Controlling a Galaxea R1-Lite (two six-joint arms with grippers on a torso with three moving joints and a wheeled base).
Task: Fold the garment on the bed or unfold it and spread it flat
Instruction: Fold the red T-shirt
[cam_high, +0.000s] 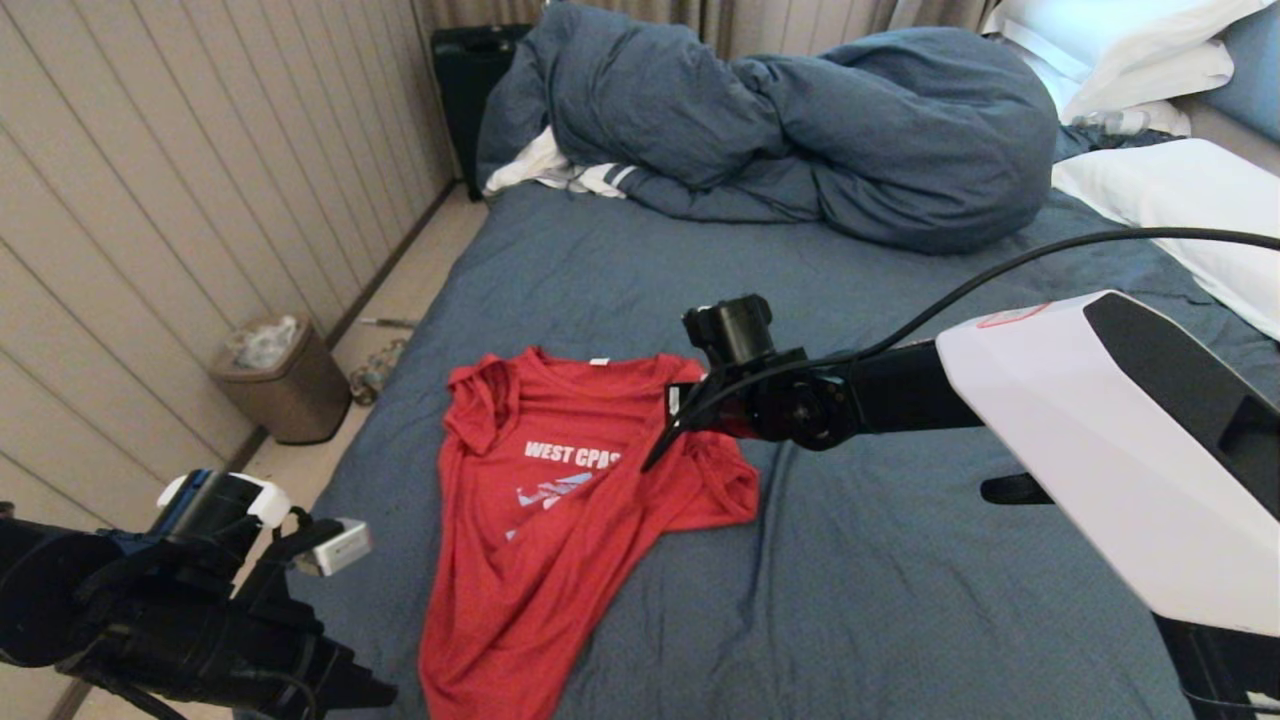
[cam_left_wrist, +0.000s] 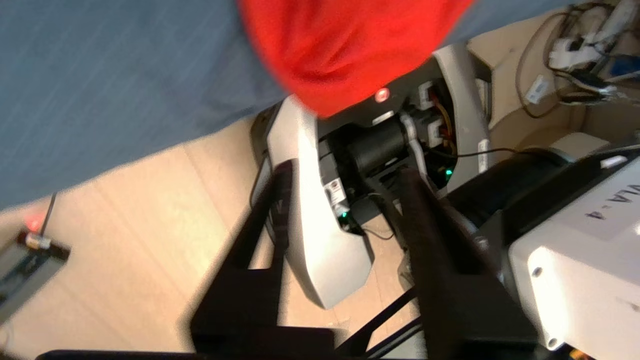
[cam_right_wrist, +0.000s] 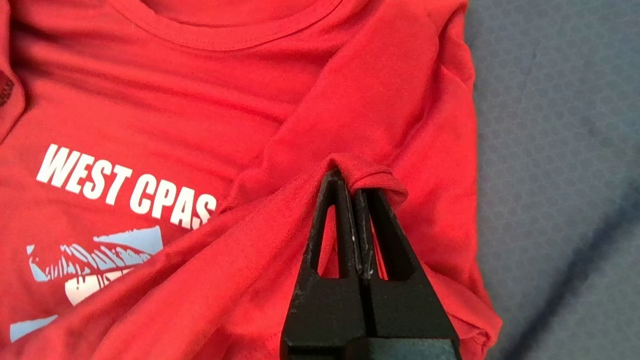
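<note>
On the bed the garment lies crumpled, long axis running toward the robot; the right gripper is clamped on a raised fold by its right sleeve; the left gripper, jaws apart and empty, hangs off the bed's near-left edge beside the hem.

Panelled beige wall, pale floor, bronze wastebin, curtains

Black arms — white shells, black cables
</note>
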